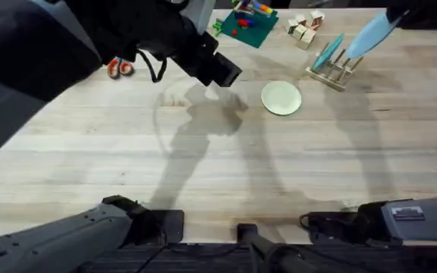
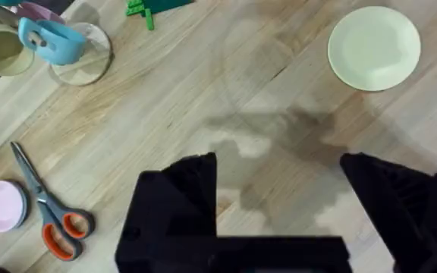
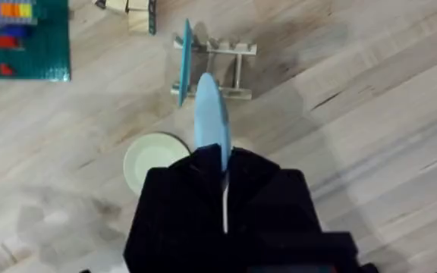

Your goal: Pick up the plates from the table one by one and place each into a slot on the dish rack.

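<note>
Now my right gripper (image 3: 222,163) pinches a light blue plate (image 1: 370,34) on its edge, up in the air at the upper right of the overhead picture — not yet over the dish rack (image 1: 332,70). One blue plate (image 1: 328,51) already stands in a slot. My left gripper (image 2: 279,205) is spread wide and nearer the cream plate (image 1: 281,98), flat on the table (image 1: 203,174).

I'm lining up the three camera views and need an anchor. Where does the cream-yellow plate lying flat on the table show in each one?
Overhead: the cream-yellow plate lies flat right of centre, left of the dish rack.
Left wrist: it sits at the upper right, on bare wood.
Right wrist: it lies left of centre, partly hidden behind the right hand.
Shared landmark: the green board, seen in all three views.
</note>
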`<state>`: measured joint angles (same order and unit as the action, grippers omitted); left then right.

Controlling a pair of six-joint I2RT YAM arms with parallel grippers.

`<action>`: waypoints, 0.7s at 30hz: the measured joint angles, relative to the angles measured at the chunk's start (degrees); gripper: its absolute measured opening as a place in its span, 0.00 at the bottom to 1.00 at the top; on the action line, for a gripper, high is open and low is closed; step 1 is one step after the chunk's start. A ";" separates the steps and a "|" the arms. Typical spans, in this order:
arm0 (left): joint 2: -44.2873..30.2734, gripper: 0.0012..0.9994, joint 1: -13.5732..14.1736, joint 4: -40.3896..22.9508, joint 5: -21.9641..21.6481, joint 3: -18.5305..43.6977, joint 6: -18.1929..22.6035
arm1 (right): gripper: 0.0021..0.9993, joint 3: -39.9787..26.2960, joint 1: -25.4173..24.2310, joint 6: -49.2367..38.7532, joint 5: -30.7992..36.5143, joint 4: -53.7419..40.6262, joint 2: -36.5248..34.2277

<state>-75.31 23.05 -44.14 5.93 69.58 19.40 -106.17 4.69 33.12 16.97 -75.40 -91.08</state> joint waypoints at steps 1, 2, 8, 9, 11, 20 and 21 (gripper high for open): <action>0.00 0.99 0.00 0.00 0.00 0.00 0.00 | 0.03 -0.27 -0.26 0.11 0.00 0.20 -0.76; 0.00 0.99 0.00 0.00 0.00 0.00 0.00 | 0.03 -0.43 -0.55 0.13 0.00 0.38 -1.47; 0.00 0.99 0.00 0.00 0.00 0.00 0.00 | 0.03 -0.62 -2.30 0.15 0.00 0.62 -4.80; 0.00 0.99 0.00 0.00 0.00 0.00 0.00 | 0.03 -0.62 -2.49 0.15 0.00 0.64 -5.17; 0.00 0.99 0.00 0.00 0.00 0.00 0.00 | 0.03 -0.62 -2.76 0.15 0.00 0.68 -5.66; 0.00 0.99 0.00 -0.01 0.00 0.00 0.00 | 0.03 -0.62 -3.07 0.11 -0.02 2.70 -5.95; 0.00 0.99 0.00 0.00 -0.01 0.00 0.00 | 0.03 -0.62 -3.26 0.10 -0.03 2.86 -5.95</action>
<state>-75.31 23.05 -44.14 5.92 69.58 19.40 -106.78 1.43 33.22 16.94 -72.54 -97.03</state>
